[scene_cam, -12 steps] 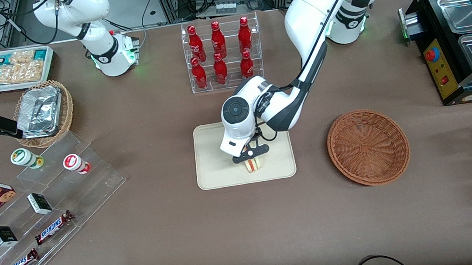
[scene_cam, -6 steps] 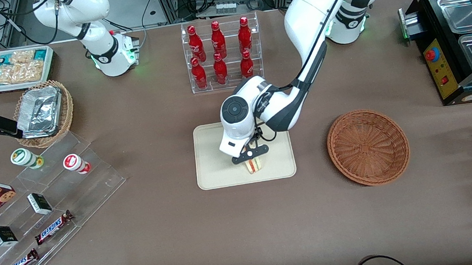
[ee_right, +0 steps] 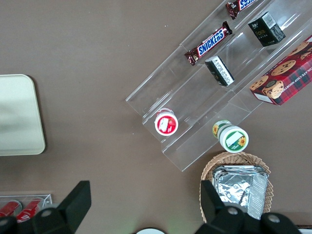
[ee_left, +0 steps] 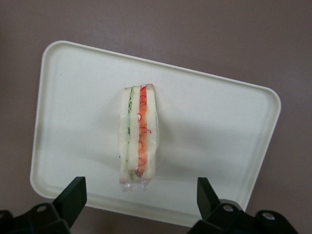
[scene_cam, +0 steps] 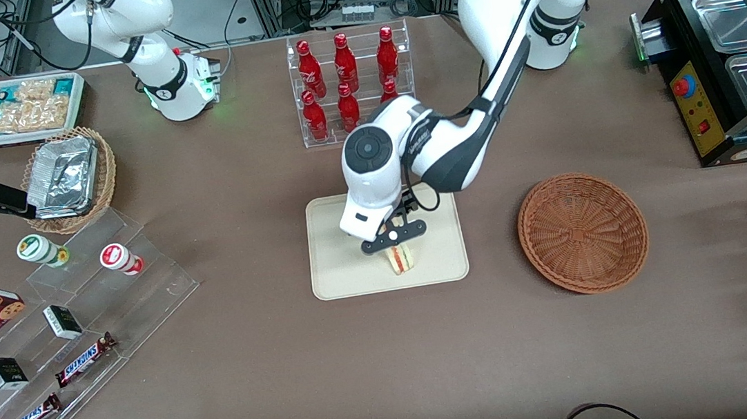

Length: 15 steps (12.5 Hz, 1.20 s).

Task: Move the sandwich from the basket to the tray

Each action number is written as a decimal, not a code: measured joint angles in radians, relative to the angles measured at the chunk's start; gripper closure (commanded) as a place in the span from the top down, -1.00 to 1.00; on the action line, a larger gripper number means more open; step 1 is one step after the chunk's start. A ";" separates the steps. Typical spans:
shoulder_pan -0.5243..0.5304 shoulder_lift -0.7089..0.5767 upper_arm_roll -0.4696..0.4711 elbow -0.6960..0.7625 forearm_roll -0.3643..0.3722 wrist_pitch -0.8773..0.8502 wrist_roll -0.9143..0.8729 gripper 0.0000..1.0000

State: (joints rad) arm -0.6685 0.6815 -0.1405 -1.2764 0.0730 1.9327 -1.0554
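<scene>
The sandwich (scene_cam: 400,259) stands on edge on the cream-beige tray (scene_cam: 338,269), near the tray's middle. In the left wrist view the sandwich (ee_left: 138,137) shows white bread with green and red filling on the tray (ee_left: 209,131). My left gripper (scene_cam: 393,235) hangs well above the sandwich, open and empty; its fingers (ee_left: 73,195) stand wide apart, clear of the sandwich. The reddish-brown woven basket (scene_cam: 583,232) sits empty beside the tray, toward the working arm's end of the table.
A clear rack of red bottles (scene_cam: 350,83) stands farther from the front camera than the tray. A tan wicker basket with foil containers (scene_cam: 68,179), a white snack bin (scene_cam: 24,107) and clear steps with snacks (scene_cam: 73,324) lie toward the parked arm's end. A black food warmer (scene_cam: 726,68) stands at the working arm's end.
My left gripper has let go of the sandwich and risen well above it. The sandwich stays on the tray.
</scene>
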 measured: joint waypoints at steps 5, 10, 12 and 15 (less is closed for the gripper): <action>0.123 -0.104 0.021 -0.014 0.011 -0.136 0.100 1.00; 0.339 -0.246 0.022 -0.173 0.011 -0.140 0.436 1.00; 0.411 -0.311 0.023 -0.248 0.011 -0.141 0.571 1.00; 0.507 -0.380 0.023 -0.311 0.010 -0.157 0.747 1.00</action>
State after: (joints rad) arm -0.1611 0.3019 -0.1177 -1.5869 0.0835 1.7760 -0.3085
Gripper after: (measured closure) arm 0.000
